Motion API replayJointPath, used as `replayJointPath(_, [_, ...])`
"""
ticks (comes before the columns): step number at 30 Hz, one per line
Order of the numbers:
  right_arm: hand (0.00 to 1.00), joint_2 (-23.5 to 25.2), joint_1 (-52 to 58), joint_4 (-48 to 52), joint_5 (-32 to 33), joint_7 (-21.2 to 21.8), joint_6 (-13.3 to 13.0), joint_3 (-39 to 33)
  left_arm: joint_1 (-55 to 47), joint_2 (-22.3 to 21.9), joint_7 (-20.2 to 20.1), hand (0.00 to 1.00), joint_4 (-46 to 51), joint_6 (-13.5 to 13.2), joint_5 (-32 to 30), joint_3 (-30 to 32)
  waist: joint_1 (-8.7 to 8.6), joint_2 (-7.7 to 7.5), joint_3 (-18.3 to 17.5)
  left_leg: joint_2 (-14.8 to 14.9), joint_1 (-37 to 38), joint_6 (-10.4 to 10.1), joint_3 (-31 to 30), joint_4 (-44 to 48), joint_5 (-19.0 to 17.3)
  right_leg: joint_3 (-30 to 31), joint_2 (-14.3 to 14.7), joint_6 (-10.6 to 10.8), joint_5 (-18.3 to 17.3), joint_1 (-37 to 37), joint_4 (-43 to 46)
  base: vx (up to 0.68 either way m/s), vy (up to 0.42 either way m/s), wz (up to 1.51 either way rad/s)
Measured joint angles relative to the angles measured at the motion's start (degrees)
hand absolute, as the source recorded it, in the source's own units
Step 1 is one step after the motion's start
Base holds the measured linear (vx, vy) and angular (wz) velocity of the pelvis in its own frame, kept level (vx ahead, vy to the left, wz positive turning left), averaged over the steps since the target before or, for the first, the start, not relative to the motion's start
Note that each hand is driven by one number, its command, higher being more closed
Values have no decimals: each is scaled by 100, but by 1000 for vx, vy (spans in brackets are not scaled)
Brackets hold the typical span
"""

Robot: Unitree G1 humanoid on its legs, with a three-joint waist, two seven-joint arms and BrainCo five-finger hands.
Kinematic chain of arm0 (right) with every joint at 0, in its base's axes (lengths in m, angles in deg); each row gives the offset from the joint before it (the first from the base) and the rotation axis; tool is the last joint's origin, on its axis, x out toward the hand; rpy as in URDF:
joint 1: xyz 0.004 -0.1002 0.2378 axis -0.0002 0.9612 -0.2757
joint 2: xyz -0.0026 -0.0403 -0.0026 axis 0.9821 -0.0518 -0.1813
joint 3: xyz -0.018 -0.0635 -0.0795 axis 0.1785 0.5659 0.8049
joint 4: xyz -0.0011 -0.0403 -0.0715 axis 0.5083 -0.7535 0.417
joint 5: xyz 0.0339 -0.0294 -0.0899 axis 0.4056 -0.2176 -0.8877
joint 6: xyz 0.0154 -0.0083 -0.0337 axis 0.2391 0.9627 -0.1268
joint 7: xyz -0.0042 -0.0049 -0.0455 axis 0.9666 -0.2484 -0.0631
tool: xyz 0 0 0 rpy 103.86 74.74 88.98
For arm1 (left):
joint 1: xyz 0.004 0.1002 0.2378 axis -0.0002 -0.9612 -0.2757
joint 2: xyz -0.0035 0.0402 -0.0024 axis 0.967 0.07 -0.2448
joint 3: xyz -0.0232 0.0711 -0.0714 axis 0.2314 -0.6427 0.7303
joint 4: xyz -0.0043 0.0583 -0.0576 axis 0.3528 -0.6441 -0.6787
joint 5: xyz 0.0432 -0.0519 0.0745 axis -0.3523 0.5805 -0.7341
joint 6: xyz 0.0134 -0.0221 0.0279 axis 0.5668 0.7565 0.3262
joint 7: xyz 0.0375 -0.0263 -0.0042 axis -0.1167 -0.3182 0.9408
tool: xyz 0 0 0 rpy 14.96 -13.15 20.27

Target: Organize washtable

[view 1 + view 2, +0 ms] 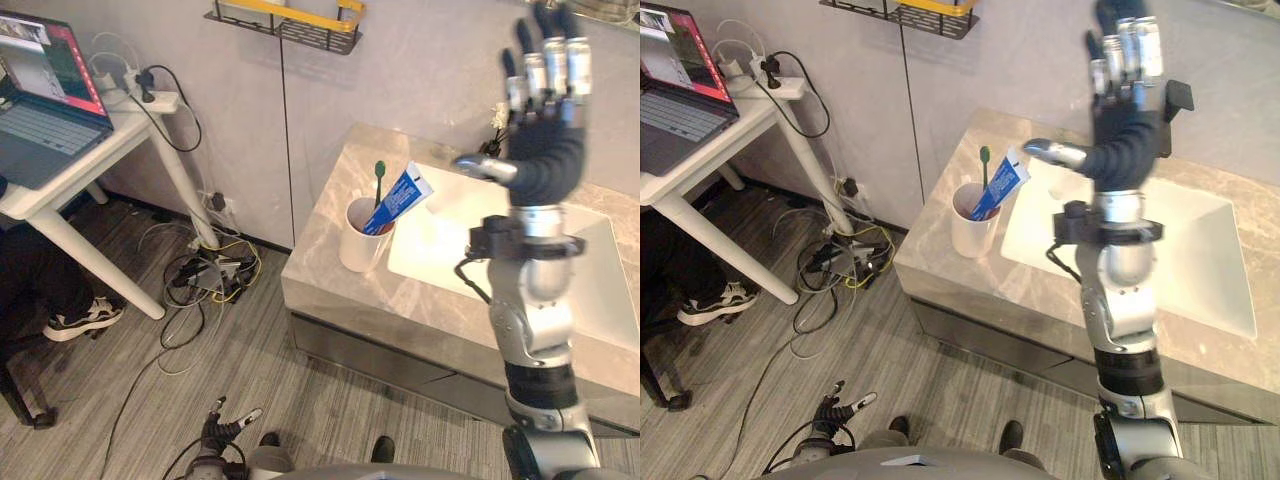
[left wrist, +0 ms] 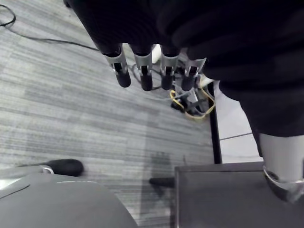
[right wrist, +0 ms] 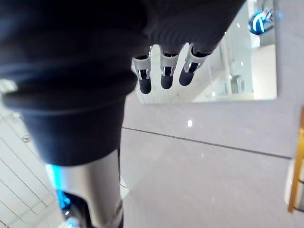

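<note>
A white cup stands on the marble washtable left of the white basin. In the cup lean a green toothbrush and a blue toothpaste tube. My right hand is raised high above the basin, fingers straight up and thumb out to the side, holding nothing. My left hand hangs low near the floor with fingers spread and empty; its fingers point at the grey floor.
A black wire shelf with a yellow item hangs on the wall above the counter. A white desk with a laptop stands at the left, with a tangle of cables on the floor. A person's shoe shows under the desk.
</note>
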Motion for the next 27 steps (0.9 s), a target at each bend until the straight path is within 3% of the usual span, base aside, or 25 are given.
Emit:
replayJointPath(5, [0, 15, 838, 489, 2, -93, -133, -827, 20, -18, -28, 0, -98, 0, -78, 5, -89, 91, -101, -2, 13, 15, 156, -22, -15, 119, 3, 17, 14, -93, 0, 12, 5, -14])
replayJointPath(8, [0, 189, 1659, 775, 6, -120, -156, -1337, 62, -120, -31, 0, -233, -4, -83, 31, -232, 205, -178, -2, 17, 16, 183, -41, -17, 155, 10, 19, 16, -123, 0, 19, 0, -8])
replayJointPath(15, [0, 1475, 3690, 817, 10, -192, -137, -2451, 129, -224, -50, 0, -460, -34, -307, 218, -534, 374, -315, 11, -2, 16, 377, -3, -92, 338, 31, 20, 36, -216, -3, 2, 4, -16])
replayJointPath(20, [0, 2170, 4407, -1167, -5, -579, 15, -2971, 146, -106, -28, 0, -703, -128, -491, 131, -637, 372, -446, 10, -8, 19, 555, 90, -179, 502, 36, 24, 38, -293, -21, 1, 10, -19])
replayJointPath(22, [0, 2253, 4567, -2345, -14, -803, 201, -2912, 148, -103, 26, 0, -842, -127, -499, 92, -683, 428, -439, 11, 40, 20, 675, 107, -213, 610, 42, 35, 45, -298, -17, 15, 12, -21])
replayJointPath(27, [0, 2416, 4948, -3720, -235, -1002, 455, -2649, 126, -241, 164, 0, -929, -127, -494, 93, -681, 565, -429, 34, 270, 27, 863, 113, -299, 733, 54, 44, 50, -162, -6, 22, 7, -18])
